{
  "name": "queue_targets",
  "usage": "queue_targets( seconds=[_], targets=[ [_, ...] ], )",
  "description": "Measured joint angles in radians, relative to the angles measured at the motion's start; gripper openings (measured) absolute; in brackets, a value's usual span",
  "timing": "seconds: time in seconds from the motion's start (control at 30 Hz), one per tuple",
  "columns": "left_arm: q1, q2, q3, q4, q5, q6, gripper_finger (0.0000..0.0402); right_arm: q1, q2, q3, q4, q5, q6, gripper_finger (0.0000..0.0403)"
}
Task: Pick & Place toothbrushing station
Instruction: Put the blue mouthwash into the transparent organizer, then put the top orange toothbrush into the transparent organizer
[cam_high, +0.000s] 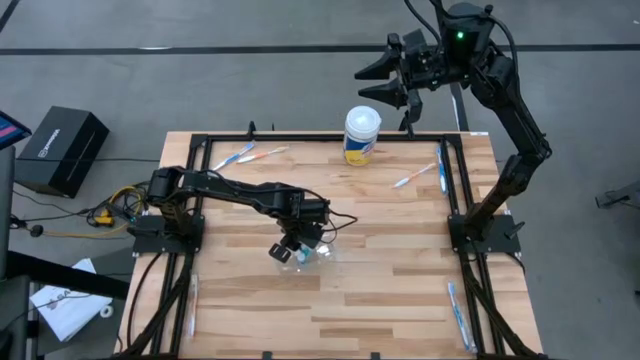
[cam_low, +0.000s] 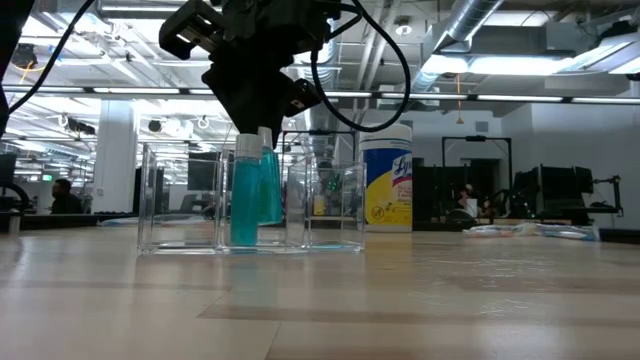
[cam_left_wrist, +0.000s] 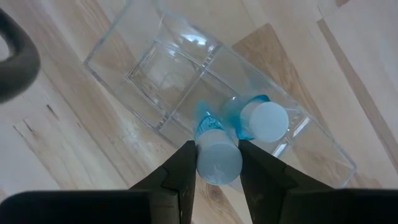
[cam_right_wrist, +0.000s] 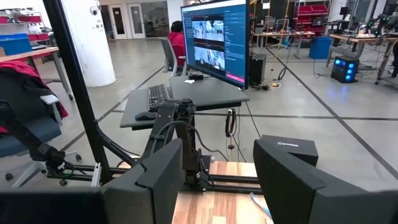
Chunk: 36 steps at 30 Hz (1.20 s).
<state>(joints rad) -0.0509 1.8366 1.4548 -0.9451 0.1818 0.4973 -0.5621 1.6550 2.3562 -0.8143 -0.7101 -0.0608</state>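
A clear plastic organizer (cam_high: 312, 255) with several compartments stands mid-table; it also shows in the low view (cam_low: 330, 205) and the left wrist view (cam_left_wrist: 155, 68). Two teal tubes with white caps are in it. My left gripper (cam_left_wrist: 217, 150) is above the organizer (cam_high: 297, 248), shut on one teal tube (cam_low: 244, 195). The other teal tube (cam_left_wrist: 262, 121) stands beside it in the organizer, touched by no gripper. My right gripper (cam_high: 395, 80) is open and empty, raised beyond the table's far edge (cam_right_wrist: 214, 180). My left gripper pinches the teal tube's white cap (cam_left_wrist: 217, 167), its top end, between its two fingers. The fingers come from above, pointing down. The tube stands about upright below them, its lower part (cam_low: 244, 230) down inside the organizer.
A yellow and white wipes canister (cam_high: 361, 135) stands at the far edge, also in the low view (cam_low: 386, 185). Toothbrushes lie at the far left (cam_high: 245, 155), far right (cam_high: 425, 172) and along the right (cam_high: 458, 312) and left (cam_high: 192, 300) rails. Bare wood lies at the near side.
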Motion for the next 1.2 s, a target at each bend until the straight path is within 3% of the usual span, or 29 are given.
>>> queue_targets(
  seconds=[0.83, 1.2],
  targets=[
    [0.0, 0.0, 0.0, 0.012, 0.006, 0.001, 0.0105, 0.0, 0.0, 0.0, 0.0, -0.026, -0.002, 0.0188],
    [0.0, -0.001, 0.0, 0.011, 0.009, -0.013, 0.0199, 0.0, 0.0, 0.0, 0.0, -0.027, -0.002, 0.0188]
  ],
)
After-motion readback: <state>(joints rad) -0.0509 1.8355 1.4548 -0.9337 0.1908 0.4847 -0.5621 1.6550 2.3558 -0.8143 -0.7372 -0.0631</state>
